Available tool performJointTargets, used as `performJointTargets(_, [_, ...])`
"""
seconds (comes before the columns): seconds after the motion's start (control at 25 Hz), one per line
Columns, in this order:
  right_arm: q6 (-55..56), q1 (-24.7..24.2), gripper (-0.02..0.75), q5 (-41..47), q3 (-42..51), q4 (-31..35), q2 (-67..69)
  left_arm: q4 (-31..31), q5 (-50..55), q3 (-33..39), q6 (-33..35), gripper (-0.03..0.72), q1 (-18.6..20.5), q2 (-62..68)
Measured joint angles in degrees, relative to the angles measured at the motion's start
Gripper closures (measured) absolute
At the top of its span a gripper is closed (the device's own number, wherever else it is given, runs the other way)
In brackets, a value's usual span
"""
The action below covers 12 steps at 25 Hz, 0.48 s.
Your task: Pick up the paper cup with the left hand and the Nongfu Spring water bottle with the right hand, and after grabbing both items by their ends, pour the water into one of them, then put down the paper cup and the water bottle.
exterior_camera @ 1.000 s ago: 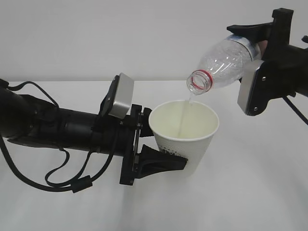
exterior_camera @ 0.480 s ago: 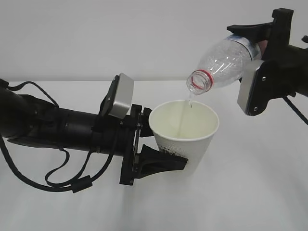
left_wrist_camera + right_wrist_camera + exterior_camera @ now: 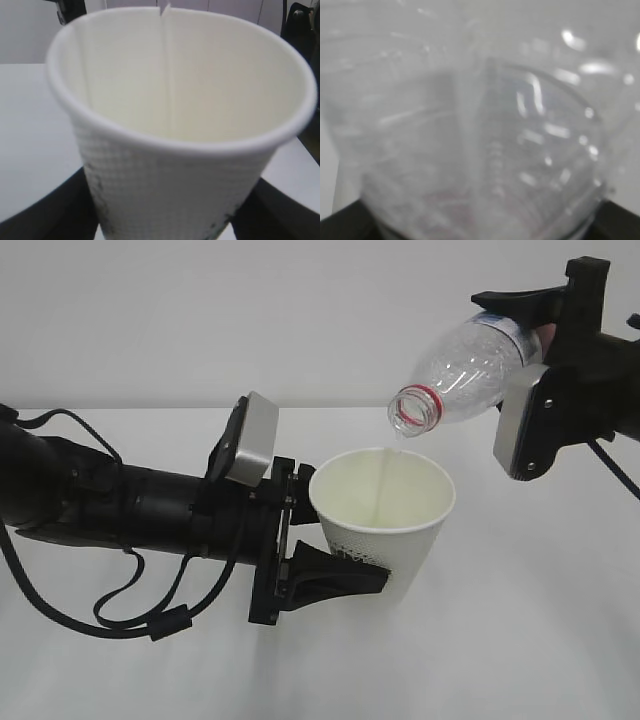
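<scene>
The white paper cup [image 3: 385, 530] stands upright above the table, and my left gripper [image 3: 372, 572] is shut on its lower part from the left. In the left wrist view the cup [image 3: 175, 190] fills the frame, with a dark finger [image 3: 45, 212] on either side of its base. The clear Nongfu Spring water bottle [image 3: 465, 370] is tilted with its red-ringed mouth down and to the left over the cup. My right gripper [image 3: 540, 345] is shut on its bottom end. A thin stream of water [image 3: 387, 472] falls into the cup [image 3: 169, 75]. The right wrist view shows only the blurred bottle [image 3: 480, 125].
The white table [image 3: 520, 640] lies under both arms and a plain pale wall stands behind. The left arm's cables [image 3: 130, 615] hang near the table at the lower left.
</scene>
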Motion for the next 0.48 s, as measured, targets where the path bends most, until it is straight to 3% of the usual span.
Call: performJointTargets(0.48, [-0.1, 0.0, 0.234, 0.0, 0.0, 0.0, 0.0, 0.0, 0.0, 0.0, 0.0, 0.157, 0.0, 0.0])
